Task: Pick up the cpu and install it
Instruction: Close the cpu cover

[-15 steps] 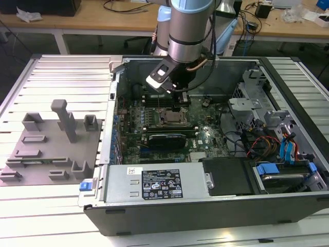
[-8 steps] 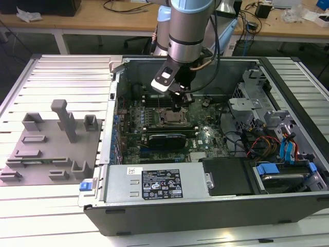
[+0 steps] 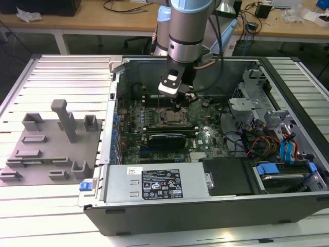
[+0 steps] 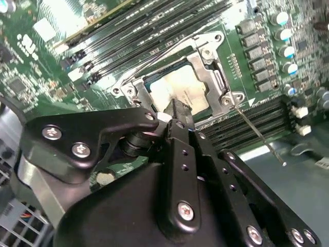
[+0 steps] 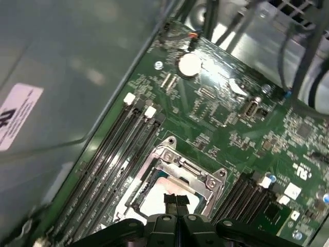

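**A:** Where do we find the arm's black hand (image 3: 178,106)?

**B:** We see it hanging inside the open dark-grey metal computer case (image 3: 205,211), which lies on the ribbed silvery desk (image 3: 61,77). The hand is right above the green motherboard (image 5: 221,118).

**A:** And its grip?

**B:** In both wrist views we see its 2 fingers (image 5: 170,203) pressed together, with nothing between them.

**A:** Where is the cpu, the small flat square chip with the pale silvery top (image 4: 177,86)?

**B:** We see it lying flat inside the dark square socket frame with its metal bracket (image 4: 208,77). Long black memory slots (image 5: 118,149) run on either side of the frame. The fingertips sit just over the chip's pale face, and we cannot tell whether they touch it.
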You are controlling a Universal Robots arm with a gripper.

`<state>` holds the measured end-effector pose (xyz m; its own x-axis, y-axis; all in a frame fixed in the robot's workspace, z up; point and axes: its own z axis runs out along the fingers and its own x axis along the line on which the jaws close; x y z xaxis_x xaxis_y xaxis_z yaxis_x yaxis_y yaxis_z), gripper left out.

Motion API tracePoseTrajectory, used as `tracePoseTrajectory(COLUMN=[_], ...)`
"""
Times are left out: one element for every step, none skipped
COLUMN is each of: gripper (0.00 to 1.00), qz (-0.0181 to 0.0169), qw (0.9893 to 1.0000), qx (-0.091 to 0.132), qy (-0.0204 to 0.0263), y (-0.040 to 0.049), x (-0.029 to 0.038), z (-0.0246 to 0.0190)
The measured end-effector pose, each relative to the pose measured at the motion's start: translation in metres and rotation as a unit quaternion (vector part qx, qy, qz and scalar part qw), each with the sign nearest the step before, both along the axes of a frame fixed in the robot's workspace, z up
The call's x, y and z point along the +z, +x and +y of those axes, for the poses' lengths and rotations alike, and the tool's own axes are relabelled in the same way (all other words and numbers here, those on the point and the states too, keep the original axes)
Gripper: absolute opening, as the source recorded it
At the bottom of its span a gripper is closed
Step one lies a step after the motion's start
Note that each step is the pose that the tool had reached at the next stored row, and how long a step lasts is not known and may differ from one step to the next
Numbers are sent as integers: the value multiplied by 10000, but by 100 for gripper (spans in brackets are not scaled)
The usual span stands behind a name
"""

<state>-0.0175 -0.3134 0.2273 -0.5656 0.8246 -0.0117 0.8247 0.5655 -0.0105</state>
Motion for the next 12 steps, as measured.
tracePoseTrajectory(gripper=[11,11,11,11,11,11,11,11,11,11,11,11], qz=[0,0,0,0,0,0,0,0,0,0,0,0], qw=[9999,9996,9993,9985,9976,9967,9958,9950,9938,9928,9907,9881], qx=[158,285,375,550,690,818,918,999,1113,1194,1357,1536], qy=[0,0,0,0,0,0,0,0,0,0,0,0], y=[0,0,0,0,0,0,0,0,0,0,0,0], x=[0,0,0,0,0,0,0,0,0,0,0,0], z=[0,0,0,0,0,0,0,0,0,0,0,0])
